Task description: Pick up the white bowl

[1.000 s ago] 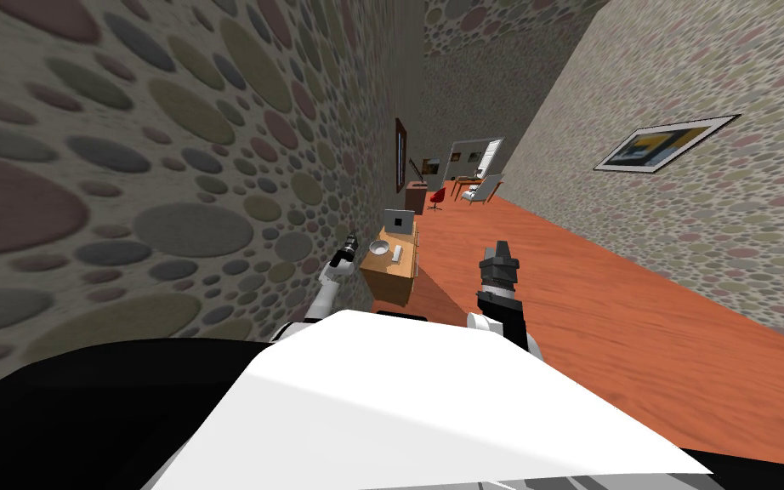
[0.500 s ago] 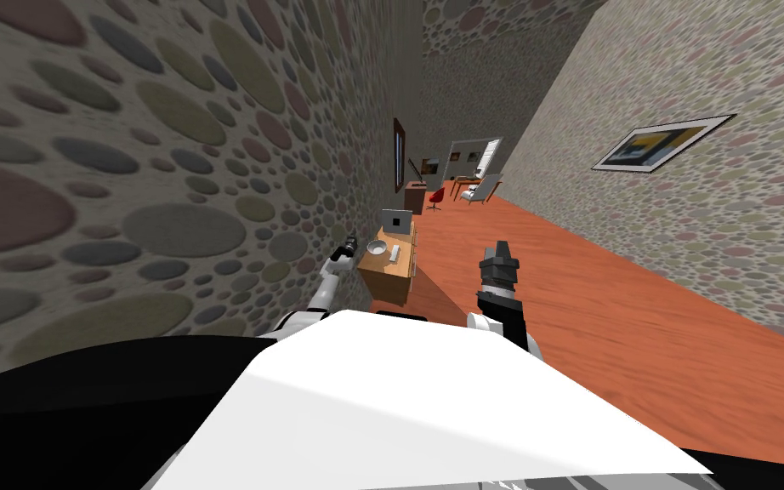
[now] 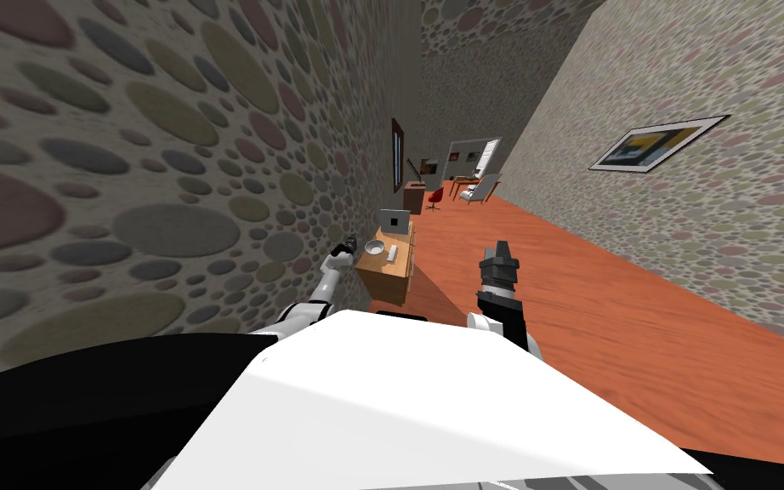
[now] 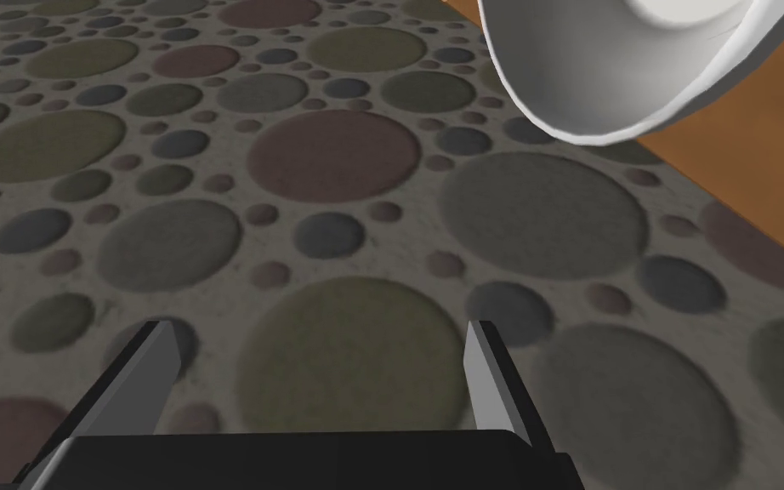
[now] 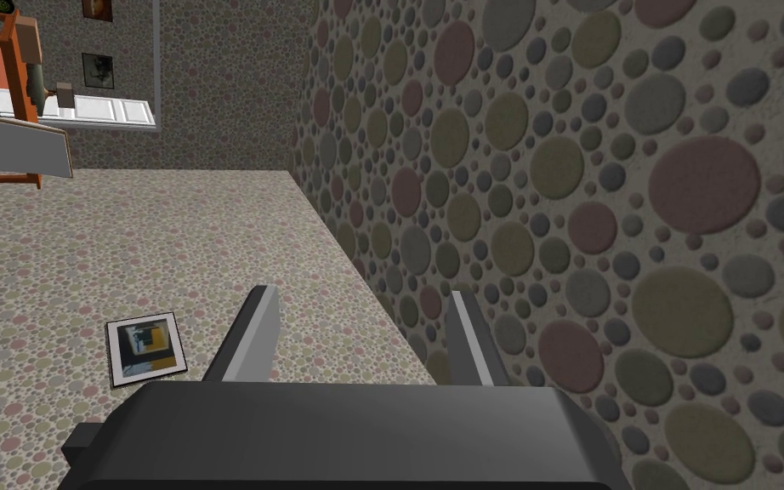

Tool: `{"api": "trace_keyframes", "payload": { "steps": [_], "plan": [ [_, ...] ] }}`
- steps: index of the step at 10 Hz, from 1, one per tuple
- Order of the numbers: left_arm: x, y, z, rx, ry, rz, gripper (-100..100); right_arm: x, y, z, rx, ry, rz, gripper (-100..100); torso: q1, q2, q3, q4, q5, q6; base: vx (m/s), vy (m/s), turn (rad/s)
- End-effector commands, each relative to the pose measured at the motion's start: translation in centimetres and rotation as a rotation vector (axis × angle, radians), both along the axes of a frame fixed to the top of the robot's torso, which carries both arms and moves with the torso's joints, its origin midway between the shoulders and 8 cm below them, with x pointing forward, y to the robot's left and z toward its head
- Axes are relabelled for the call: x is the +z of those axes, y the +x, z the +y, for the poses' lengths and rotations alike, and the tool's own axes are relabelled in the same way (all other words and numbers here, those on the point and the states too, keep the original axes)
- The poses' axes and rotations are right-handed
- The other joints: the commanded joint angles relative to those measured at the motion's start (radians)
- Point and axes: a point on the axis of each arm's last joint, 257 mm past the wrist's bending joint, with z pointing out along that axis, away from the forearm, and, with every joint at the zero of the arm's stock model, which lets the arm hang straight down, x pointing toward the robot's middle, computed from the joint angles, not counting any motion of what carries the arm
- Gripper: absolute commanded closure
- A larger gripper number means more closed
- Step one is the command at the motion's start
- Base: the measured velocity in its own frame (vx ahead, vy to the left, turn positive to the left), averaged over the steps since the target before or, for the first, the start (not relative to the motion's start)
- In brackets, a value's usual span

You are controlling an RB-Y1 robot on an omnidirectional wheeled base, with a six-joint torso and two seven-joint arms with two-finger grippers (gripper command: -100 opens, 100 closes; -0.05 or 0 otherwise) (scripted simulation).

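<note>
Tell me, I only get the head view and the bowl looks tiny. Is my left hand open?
Observer: Yes. The left wrist view shows the left gripper with its fingers apart and nothing between them.
Operator: Is the bowl right in front?
Observer: Not quite. The white bowl lies ahead of the fingertips but off to one side, on the wooden cabinet.
Operator: And my other hand?
Observer: The right gripper is open and empty too.

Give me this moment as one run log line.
left claw: open, near white bowl, no contact | white bowl: on wooden cabinet | right claw: open, empty
</note>
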Motion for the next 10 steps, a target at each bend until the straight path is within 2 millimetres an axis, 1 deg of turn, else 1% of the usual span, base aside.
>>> {"api": "trace_keyframes", "payload": {
  "steps": [1,2,3,4,5,6,7,8,9,10],
  "plan": [
    [-0.1,0.9,0.4,0.007,-0.014,0.034,-100,0.0,0.0,0.0,0.0,0.0,0.0,0,0.0,0.0,0.0,0.0,0.0,0.0,0.002,-0.034,-0.011],
    [-1.2,0.7,0.7,0.014,-0.019,0.056,-100,0.0,0.0,0.0,0.0,0.0,0.0,0,0.0,0.0,0.0,0.0,0.0,0.0,0.005,-0.036,-0.008],
    [-1.9,0.5,0.9,0.018,-0.021,0.069,-100,0.0,0.0,0.0,0.0,0.0,0.0,0,-0.001,0.0,0.0,0.0,0.0,0.0,0.003,-0.019,0.001],
    [-1.9,1.3,1.1,0.024,-0.038,0.104,-100,0.0,0.0,0.0,0.0,0.0,0.0,0,0.0,0.0,0.0,0.0,0.0,0.0,0.003,-0.036,-0.008],
    [-3.1,0.9,1.4,0.031,-0.042,0.128,-100,0.0,0.0,0.0,0.0,0.0,0.0,0,-0.001,0.0,0.0,0.0,0.0,0.0,0.002,-0.043,-0.009],
    [-2.9,1.6,1.6,0.035,-0.059,0.155,-100,0.0,0.0,0.0,0.0,0.0,0.0,0,-0.001,0.0,0.0,0.0,0.0,0.0,-0.001,-0.045,-0.009],
    [-4.2,1.1,1.9,0.043,-0.065,0.185,-100,0.0,0.0,0.0,0.0,0.0,0.0,0,-0.001,0.0,0.0,0.0,0.0,0.0,-0.001,-0.036,-0.009],
    [-4.0,1.8,1.9,0.046,-0.082,0.21,-100,0.0,0.0,0.0,0.0,0.0,0.0,0,-0.001,0.0,0.0,0.0,0.0,0.0,-0.002,-0.051,-0.013],
    [-5.3,1.2,2.1,0.053,-0.088,0.24,-100,0.0,0.0,0.0,0.0,0.0,0.0,0,-0.002,0.0,0.0,0.0,0.0,0.0,0.005,-0.044,-0.006],
    [-5.5,1.6,2.2,0.057,-0.107,0.273,-100,0.0,0.0,0.0,0.0,0.0,0.0,0,-0.001,0.0,0.0,0.0,0.0,0.0,0.01,-0.039,-0.009]
  ]
}}
